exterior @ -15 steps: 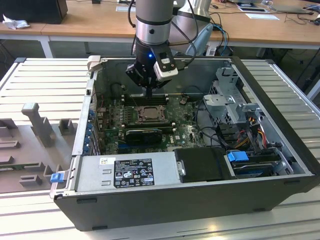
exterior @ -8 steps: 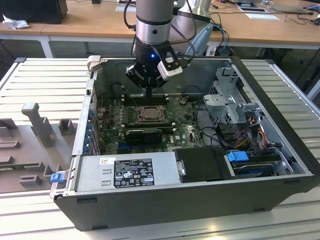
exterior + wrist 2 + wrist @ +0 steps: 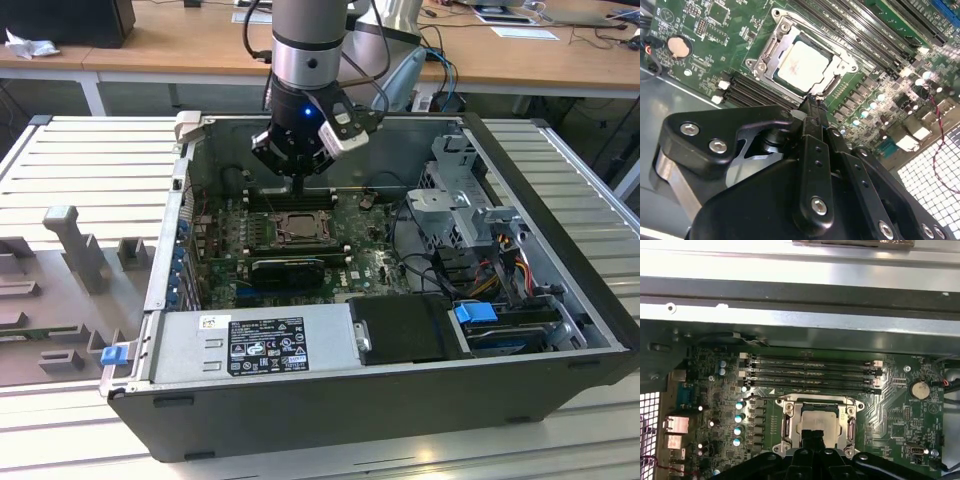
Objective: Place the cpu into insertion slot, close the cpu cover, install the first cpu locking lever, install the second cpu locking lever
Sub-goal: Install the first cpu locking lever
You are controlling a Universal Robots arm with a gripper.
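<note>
Tool (image 3: 810, 102) closed up on nothing, tip at the slot (image 3: 765, 50) rim; cpu (image 3: 802, 67) sits seated just beyond the tip, cover (image 3: 839, 64) apparently down.

long black memory slots (image 3: 810, 372) near a coin battery (image 3: 919, 389) (round, silver).

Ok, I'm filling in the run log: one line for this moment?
cpu: in insertion slot | cpu cover: down over it | gripper: shut, tips at cover's edge
</note>
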